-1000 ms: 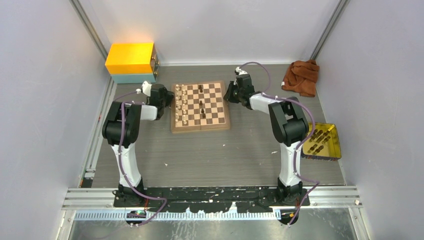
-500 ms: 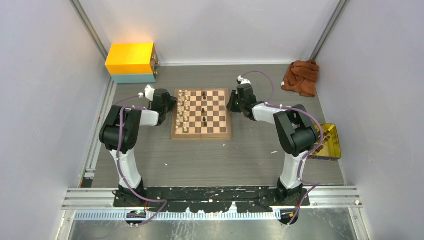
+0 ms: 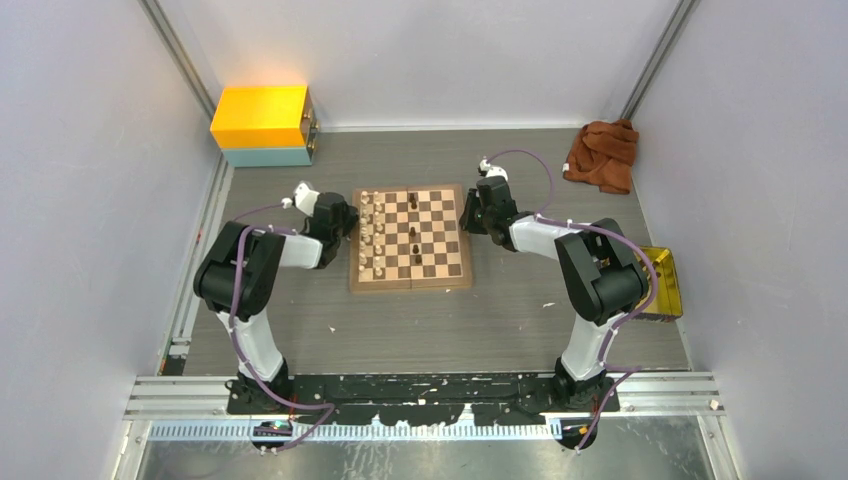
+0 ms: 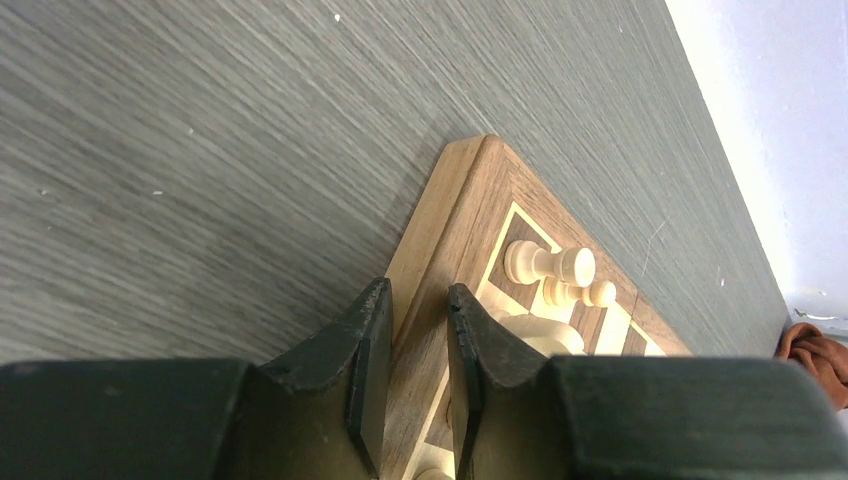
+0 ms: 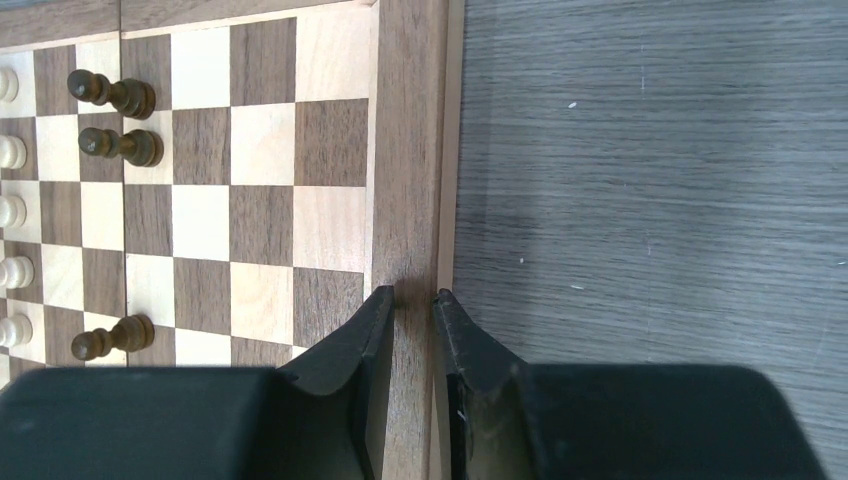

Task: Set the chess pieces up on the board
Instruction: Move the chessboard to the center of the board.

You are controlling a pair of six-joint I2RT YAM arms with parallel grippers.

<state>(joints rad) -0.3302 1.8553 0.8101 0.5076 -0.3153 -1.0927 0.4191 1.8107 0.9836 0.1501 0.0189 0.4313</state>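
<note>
Edgewise, board (image 5: 262, 148) inside right gripper (image 5: 412, 297).

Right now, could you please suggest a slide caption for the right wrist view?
Right fingers straddle the board's right border, narrowly apart; three dark pieces stand on the squares beyond.

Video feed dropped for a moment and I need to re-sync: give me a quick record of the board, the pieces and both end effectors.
board: lying flat, opened out
cream pieces: lined up along its left side
dark pieces: five visible mid-board; right-hand columns bare
left end effector: jaws close together, astride the left rim; clamp unclear
right end effector: jaws close together, astride the right rim; clamp unclear
</note>
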